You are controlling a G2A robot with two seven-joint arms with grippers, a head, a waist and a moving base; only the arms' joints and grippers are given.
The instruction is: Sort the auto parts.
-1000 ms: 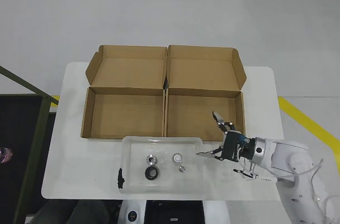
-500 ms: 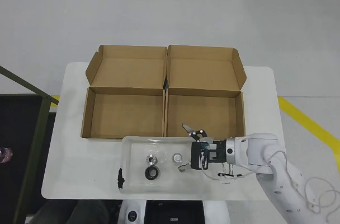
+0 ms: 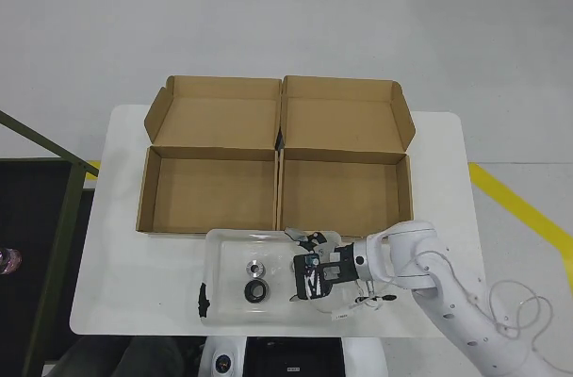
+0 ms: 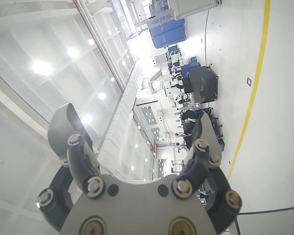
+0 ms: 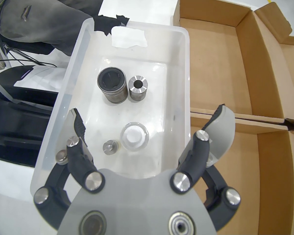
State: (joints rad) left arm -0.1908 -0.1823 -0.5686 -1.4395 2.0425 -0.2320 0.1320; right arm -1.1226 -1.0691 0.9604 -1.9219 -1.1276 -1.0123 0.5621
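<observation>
Hovering over clear bin [image 5: 189,57] with right gripper [image 5: 149,111] spread empty, facing dark bearing [image 5: 112,84] and steel bushing [image 5: 137,88] standing upright, bores up, beside white cap [image 5: 134,136], small pin [image 5: 110,147].

right gripper [image 3: 294,266] swung inward, now over clear bin [image 3: 239,234]

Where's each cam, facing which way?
Top view: above the arms, looking down at table; right pincer over clear bin.
Left wrist view: left wrist, facing the hall ceiling; open left pincer.
Right wrist view: right wrist, looking into the bin; open right pincer.
Top and right wrist share bin and cardboard boxes.
</observation>
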